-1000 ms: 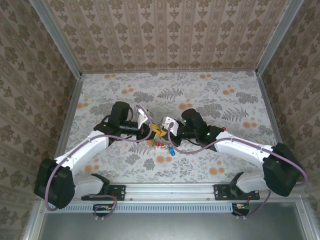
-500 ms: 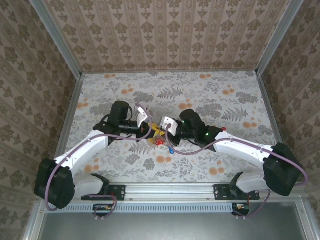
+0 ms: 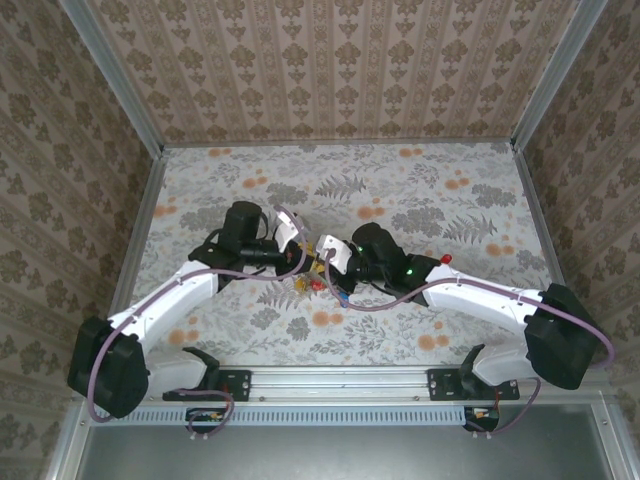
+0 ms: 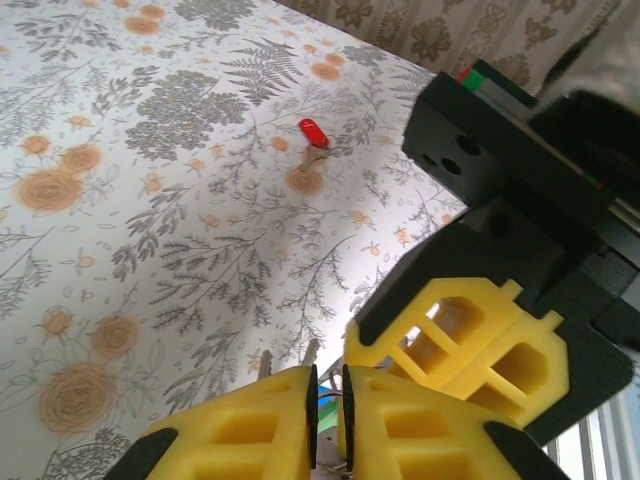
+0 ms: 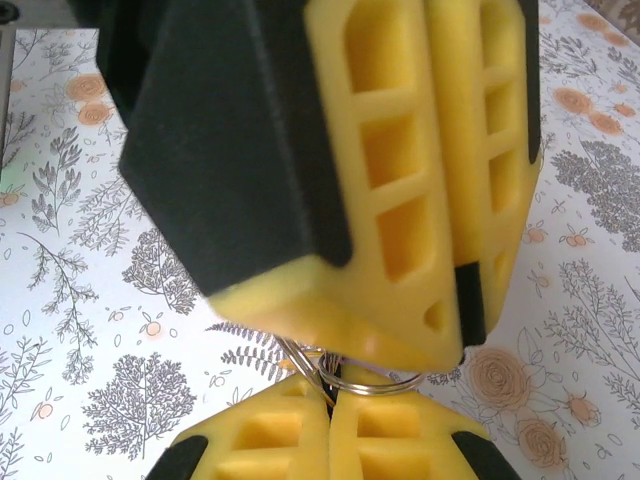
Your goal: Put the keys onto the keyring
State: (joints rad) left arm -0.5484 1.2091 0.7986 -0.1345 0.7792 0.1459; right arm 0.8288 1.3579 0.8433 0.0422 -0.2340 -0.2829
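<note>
Holding thin grey wire keyring (image 5: 375, 388) clenched for threading: right end effector (image 5: 333, 410); left end effector (image 4: 327, 382) beside keyring, slightly open.

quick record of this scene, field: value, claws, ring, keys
right claw: shut on the keyring
left claw: fingers almost together, tip against the right claw; what it pinches is hidden
keyring: thin metal loop, running from the right claw up under the left claw's tip
coloured keys: small cluster, red and blue visible, by the meeting claws
red key: lying alone on the table, untouched
table: floral surface
</note>
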